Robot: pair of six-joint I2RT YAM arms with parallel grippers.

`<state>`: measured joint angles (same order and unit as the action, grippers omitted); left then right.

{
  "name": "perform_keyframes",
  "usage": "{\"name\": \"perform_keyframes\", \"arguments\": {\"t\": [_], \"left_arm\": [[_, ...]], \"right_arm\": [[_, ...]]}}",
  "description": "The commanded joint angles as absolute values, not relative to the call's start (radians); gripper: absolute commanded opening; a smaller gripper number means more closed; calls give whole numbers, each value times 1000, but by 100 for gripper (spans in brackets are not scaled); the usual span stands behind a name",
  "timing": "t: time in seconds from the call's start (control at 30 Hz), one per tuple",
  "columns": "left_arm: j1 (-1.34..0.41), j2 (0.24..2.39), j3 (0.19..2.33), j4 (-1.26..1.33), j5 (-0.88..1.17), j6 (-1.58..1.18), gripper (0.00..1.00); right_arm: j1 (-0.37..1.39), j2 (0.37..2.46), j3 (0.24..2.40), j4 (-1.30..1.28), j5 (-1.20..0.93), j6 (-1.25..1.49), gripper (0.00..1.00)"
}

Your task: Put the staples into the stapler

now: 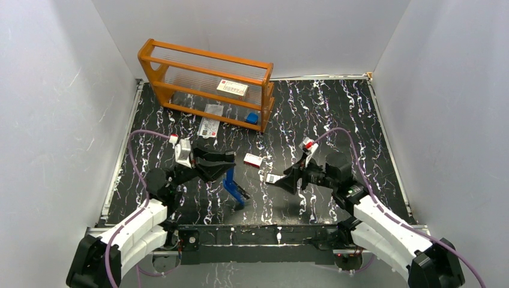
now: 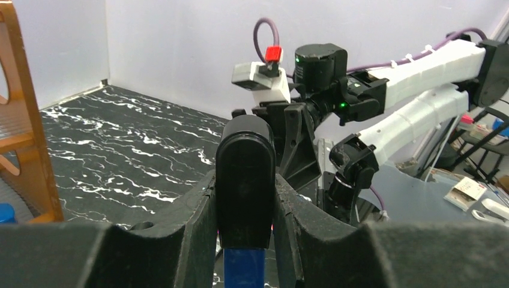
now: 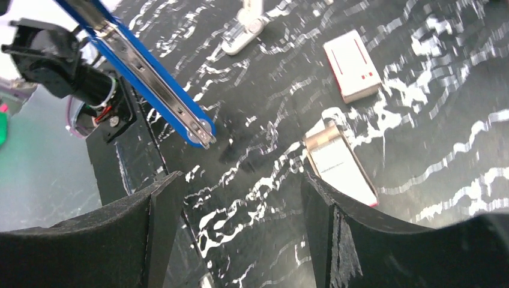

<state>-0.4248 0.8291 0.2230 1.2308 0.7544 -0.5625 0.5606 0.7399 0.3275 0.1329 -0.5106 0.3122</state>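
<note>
My left gripper (image 1: 223, 163) is shut on the black top of the stapler (image 1: 235, 187) and holds it up off the table, its blue magazine arm hanging open. In the left wrist view the fingers (image 2: 198, 228) clamp the stapler's black cap (image 2: 245, 174). The staples lie as a pale strip in a tiny tray (image 3: 337, 161) on the table, also in the top view (image 1: 273, 178). My right gripper (image 3: 240, 201) is open and empty well above the table, its right finger (image 3: 327, 210) over the tray's near end. The stapler's open blue arm (image 3: 150, 81) reaches in at upper left.
The red-and-white staple box (image 1: 252, 159) lies closed beyond the tray, also in the right wrist view (image 3: 352, 66). An orange rack (image 1: 207, 78) with a label card (image 1: 232, 88) stands at the back. White cards (image 1: 209, 125) lie before it, and a blue item (image 1: 252, 118) lies inside it.
</note>
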Motion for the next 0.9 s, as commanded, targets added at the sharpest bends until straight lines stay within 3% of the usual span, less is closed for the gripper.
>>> {"name": "perform_keyframes", "arguments": {"t": [0.0, 0.3, 0.6, 0.87], "left_arm": [[-422, 836, 295, 1305, 821, -597, 0], [-423, 867, 324, 1356, 867, -661, 0], [-427, 884, 309, 1418, 870, -708, 0], [-428, 877, 298, 1427, 864, -696, 0]], "right_arm": [[607, 813, 380, 482, -667, 187, 79], [900, 1186, 501, 826, -605, 20, 80], [956, 1451, 591, 1098, -595, 107, 80], [971, 1512, 597, 1200, -690, 178, 77]]}}
